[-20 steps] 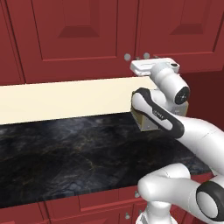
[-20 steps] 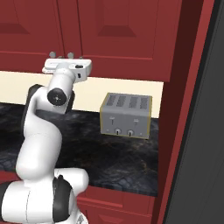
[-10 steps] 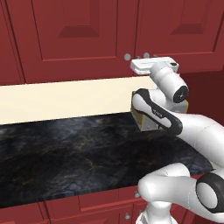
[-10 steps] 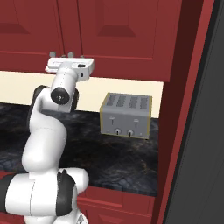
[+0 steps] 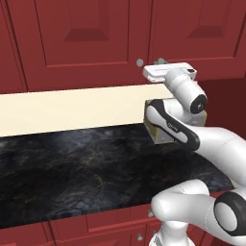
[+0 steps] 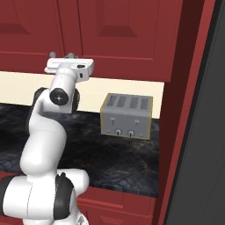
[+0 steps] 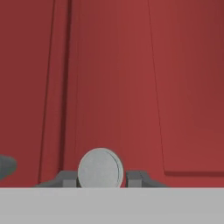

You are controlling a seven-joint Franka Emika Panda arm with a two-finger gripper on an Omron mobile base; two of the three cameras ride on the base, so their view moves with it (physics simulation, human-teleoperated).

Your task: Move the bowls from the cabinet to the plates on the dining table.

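Note:
The dark red cabinet (image 5: 86, 43) hangs above the counter with both doors closed. My gripper (image 5: 161, 64) is raised to the right door's small round silver knob (image 7: 100, 168). In the hand view the knob sits between my two dark fingertips (image 7: 65, 178), which press against its sides, so the gripper is shut on it. From the right base view the gripper (image 6: 70, 58) meets the same knob at the door's lower edge. The left door's knob (image 5: 140, 62) stands free beside it. The bowls, the plates and the dining table are out of view.
A black marbled counter (image 5: 72, 168) runs below the cabinet, with a cream wall strip (image 5: 67, 108) behind it. A silver toaster (image 6: 126, 116) stands on the counter to the right of my arm. A tall red side panel (image 6: 184, 110) closes the right.
The fingers have closed in from wide open onto the right door's knob. The arm and the doors have hardly moved.

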